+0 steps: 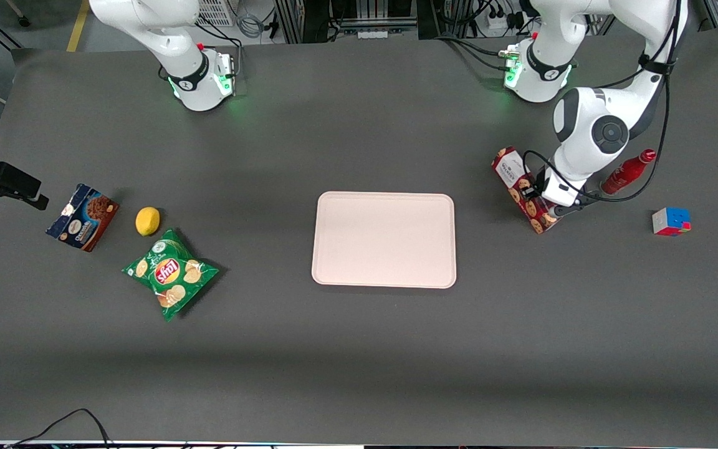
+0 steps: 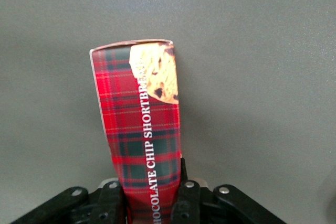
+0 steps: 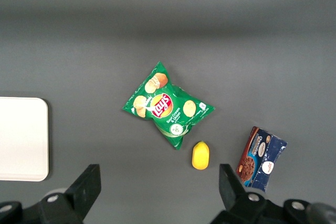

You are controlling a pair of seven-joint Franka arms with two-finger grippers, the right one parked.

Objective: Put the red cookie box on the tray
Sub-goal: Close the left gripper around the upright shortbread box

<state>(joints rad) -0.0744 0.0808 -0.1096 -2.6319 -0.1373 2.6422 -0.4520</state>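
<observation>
The gripper (image 1: 545, 209) is clamped on the cookie box (image 1: 516, 185), fingers (image 2: 185, 192) pressing both its sides; the box sits toward the working arm's end, well apart from the tray (image 1: 384, 239).

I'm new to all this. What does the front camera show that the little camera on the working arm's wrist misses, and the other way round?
Only the front view shows the tray, still bare, the red bottle, the colour cube, the lemon, the chips bag and the blue cookie box.

Only the wrist view shows the lettering CHOCOLATE CHIP SHORTBREAD on the carton's narrow side.

Both show the red cookie box, lying on the table toward the working arm's end, and the gripper shut on it.
</observation>
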